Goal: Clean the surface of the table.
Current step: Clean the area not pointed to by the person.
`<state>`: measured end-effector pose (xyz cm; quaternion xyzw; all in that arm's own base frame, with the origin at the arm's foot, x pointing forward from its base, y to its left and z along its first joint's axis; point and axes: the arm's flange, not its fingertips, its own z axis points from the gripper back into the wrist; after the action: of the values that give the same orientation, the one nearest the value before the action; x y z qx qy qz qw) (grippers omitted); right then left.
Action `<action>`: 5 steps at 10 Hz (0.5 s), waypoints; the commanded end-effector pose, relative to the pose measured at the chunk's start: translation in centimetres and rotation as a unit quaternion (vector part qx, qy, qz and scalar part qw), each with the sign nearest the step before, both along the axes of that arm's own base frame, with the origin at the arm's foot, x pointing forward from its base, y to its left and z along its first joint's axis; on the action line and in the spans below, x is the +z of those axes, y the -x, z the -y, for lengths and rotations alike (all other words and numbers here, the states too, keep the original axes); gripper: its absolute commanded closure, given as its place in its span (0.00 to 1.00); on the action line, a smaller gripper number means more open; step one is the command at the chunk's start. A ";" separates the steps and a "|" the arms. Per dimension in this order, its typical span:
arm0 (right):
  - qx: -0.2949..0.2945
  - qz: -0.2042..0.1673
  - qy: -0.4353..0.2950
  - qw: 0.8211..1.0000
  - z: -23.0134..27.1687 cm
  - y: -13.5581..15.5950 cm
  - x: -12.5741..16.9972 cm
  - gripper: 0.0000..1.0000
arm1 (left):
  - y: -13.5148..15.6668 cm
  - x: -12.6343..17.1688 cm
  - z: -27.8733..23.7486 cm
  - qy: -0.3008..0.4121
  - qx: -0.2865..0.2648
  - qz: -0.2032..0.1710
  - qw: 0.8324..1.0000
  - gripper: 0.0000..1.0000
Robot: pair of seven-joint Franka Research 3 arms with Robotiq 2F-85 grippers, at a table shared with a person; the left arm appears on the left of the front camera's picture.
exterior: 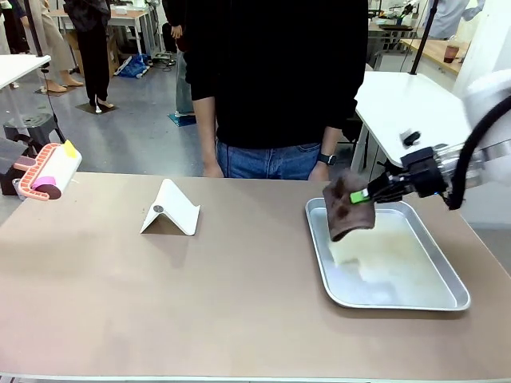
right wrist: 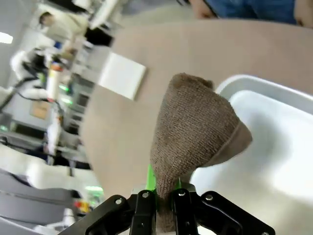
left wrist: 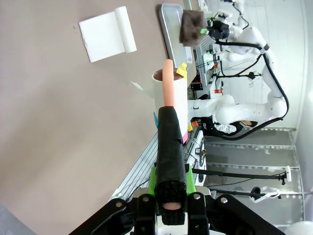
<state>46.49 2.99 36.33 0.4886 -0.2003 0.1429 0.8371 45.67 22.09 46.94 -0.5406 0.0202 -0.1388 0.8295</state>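
bench (exterior: 239, 311): big taupe-brown top, runs right across the front view, robot arms at the left and right sides and a person on the far side

right jaws: clamped tight on one corner of a brown cloth (exterior: 346, 209), so it's pinching that, nothing else

brown cloth: hangs down from that pinch, over the far-left corner of the tray; can't really tell if the bottom edge touches the rim. In the right wrist view it's a knitted-looking lump (right wrist: 193, 132) sticking up from between the fingers

tray (exterior: 447, 299): silver metal, sits on the right part of the bench, with a pale patch on its floor

left jaws: squeezed shut on the black-wrapped handle of a lint roller (left wrist: 169, 93), seen clearly in the left wrist view

lint roller: pink frame, white roll, over by the bench's far-left corner (exterior: 49, 172); can't say whether the roll touches the top

white stand (exterior: 170, 210): folded, tent-shaped, on the bench left of the middle, well apart from the tray

person (exterior: 275, 80): dark top, jeans, a watch on one wrist, standing right at the far edge with hands low beside the bench
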 end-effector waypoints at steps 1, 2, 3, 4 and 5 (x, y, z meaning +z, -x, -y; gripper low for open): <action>-0.009 0.010 -0.096 0.995 2.2 1.5 -1.0 0.88 | 0.3 0.4 0.0 0.006 -0.004 0.001 1.000 0.77; 0.000 0.008 -0.144 0.990 3.4 2.3 -0.5 0.88 | 0.3 0.4 0.0 0.006 -0.004 0.001 1.000 0.77; 0.016 0.009 -0.188 0.982 4.5 3.1 0.1 0.88 | 0.3 0.4 0.0 0.006 -0.004 0.001 1.000 0.77; 0.025 0.007 -0.223 0.974 5.8 4.1 0.7 0.88 | 0.3 0.4 0.0 0.006 -0.004 0.001 1.000 0.77; 0.033 0.006 -0.231 0.972 7.1 5.0 1.2 0.88 | 0.3 0.4 0.0 0.006 -0.004 0.001 1.000 0.77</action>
<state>42.27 -2.97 37.38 0.6607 -0.2107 0.1116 0.7118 45.67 22.10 46.94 -0.5406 0.0203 -0.1388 0.8295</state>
